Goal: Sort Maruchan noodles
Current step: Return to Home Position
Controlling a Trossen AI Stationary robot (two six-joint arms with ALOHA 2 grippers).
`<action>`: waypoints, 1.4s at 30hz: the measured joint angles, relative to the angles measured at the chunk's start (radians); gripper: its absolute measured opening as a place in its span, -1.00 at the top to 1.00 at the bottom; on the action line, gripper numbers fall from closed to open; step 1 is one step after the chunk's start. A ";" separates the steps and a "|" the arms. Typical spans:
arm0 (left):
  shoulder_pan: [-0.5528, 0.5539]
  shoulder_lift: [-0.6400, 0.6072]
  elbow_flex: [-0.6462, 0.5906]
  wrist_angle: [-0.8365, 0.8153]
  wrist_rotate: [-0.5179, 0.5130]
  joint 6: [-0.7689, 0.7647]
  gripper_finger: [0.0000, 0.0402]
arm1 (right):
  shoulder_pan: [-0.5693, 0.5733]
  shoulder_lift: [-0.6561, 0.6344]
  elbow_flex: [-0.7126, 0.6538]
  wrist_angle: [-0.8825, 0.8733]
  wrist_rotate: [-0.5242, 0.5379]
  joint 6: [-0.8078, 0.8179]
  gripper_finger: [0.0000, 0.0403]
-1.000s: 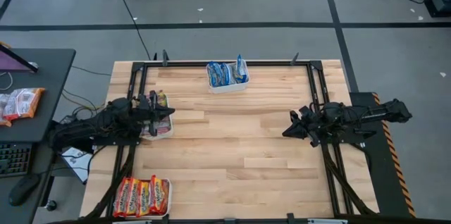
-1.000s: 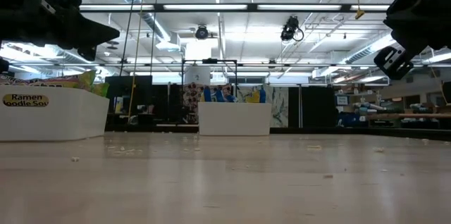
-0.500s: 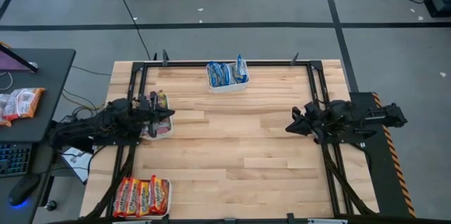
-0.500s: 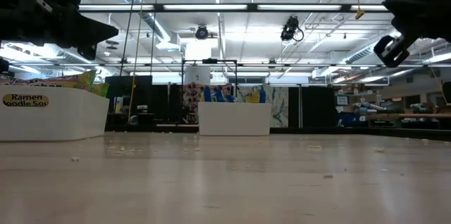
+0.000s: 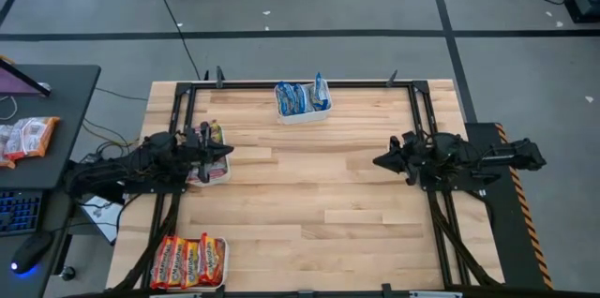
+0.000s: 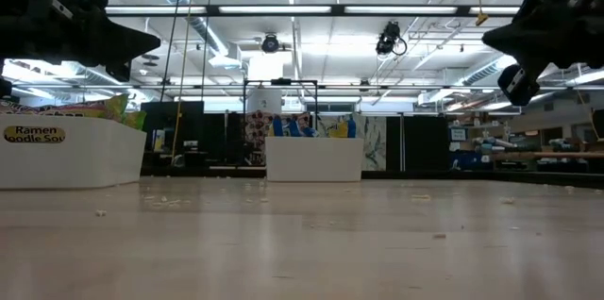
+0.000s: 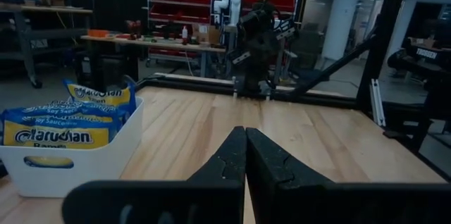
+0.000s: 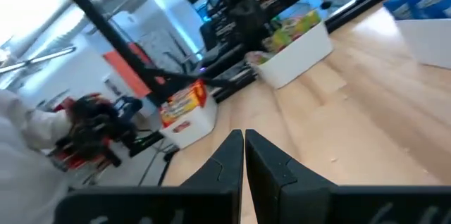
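Maruchan noodles lie sorted in white trays: blue-white packets [image 5: 302,97] in a tray at the far edge's middle, green-yellow ones [image 5: 215,132] in a tray at the left edge, red-orange ones [image 5: 190,260] at the near left corner. My left gripper [image 5: 228,151] hangs shut and level above the left tray, pointing toward the table's right. My right gripper [image 5: 378,161] hangs shut and level at the right edge, pointing left. Neither holds anything. The left wrist view shows the shut fingers [image 7: 245,139] and the blue-white packets [image 7: 56,136]; the right wrist view shows its shut fingers [image 8: 243,143].
The left tray [image 5: 221,172] sits partly under my left arm. A black frame [image 5: 412,101] runs along the table's edges. More packets [image 5: 26,136] lie on a dark desk beyond the left edge. Bare wood [image 5: 309,186] spreads between the two grippers.
My right gripper has swung its tip a little toward the table's far edge while staying level and shut. The trays and packets have not moved.
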 joint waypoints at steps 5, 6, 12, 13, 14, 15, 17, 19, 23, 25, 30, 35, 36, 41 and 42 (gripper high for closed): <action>0.000 0.000 0.000 -0.004 -0.001 0.000 0.97 | 0.000 0.010 0.000 -0.003 0.122 -0.100 0.89; 0.000 0.000 0.000 -0.006 -0.001 0.000 0.97 | 0.000 0.010 0.000 -0.002 0.135 -0.119 0.89; -0.001 0.003 0.000 -0.010 -0.001 0.001 0.97 | 0.000 0.010 0.000 -0.016 0.150 -0.235 0.89; -0.001 0.003 0.000 -0.010 -0.001 0.000 0.97 | 0.000 0.015 0.000 -0.020 0.149 -0.301 0.89; -0.001 0.003 0.000 -0.010 -0.001 0.000 0.97 | 0.000 0.018 0.000 -0.020 0.149 -0.366 0.89; -0.001 0.003 0.000 -0.010 -0.001 0.000 0.97 | 0.000 0.018 0.000 -0.020 0.149 -0.423 0.89; -0.001 0.003 0.000 -0.007 -0.001 0.001 0.97 | 0.000 0.022 0.000 -0.021 0.149 -0.512 0.89; -0.001 0.003 0.000 -0.005 -0.001 0.000 0.97 | 0.000 0.023 0.000 -0.020 0.149 -0.576 0.89; -0.001 0.003 0.000 -0.004 0.000 0.001 0.97 | 0.000 0.023 0.000 -0.020 0.149 -0.637 0.89; -0.001 0.003 0.000 -0.004 0.000 0.000 0.97 | 0.000 0.023 0.000 -0.020 0.149 -0.629 0.89; -0.001 0.000 0.000 -0.004 0.000 0.001 0.97 | 0.000 0.023 0.000 -0.020 0.149 -0.621 0.89; -0.038 -0.007 -0.001 -0.004 0.000 0.008 0.97 | 0.000 0.022 0.000 -0.019 0.149 -0.621 0.89; -0.054 -0.007 -0.001 -0.005 0.000 0.036 0.97 | 0.000 0.022 0.000 -0.020 0.149 -0.621 0.89; -0.162 -0.007 -0.001 -0.012 -0.060 0.105 0.97 | 0.000 0.022 0.000 -0.019 0.149 -0.621 0.89; -0.191 -0.007 -0.001 -0.016 -0.091 0.106 0.97 | 0.000 0.022 0.000 -0.019 0.149 -0.621 0.89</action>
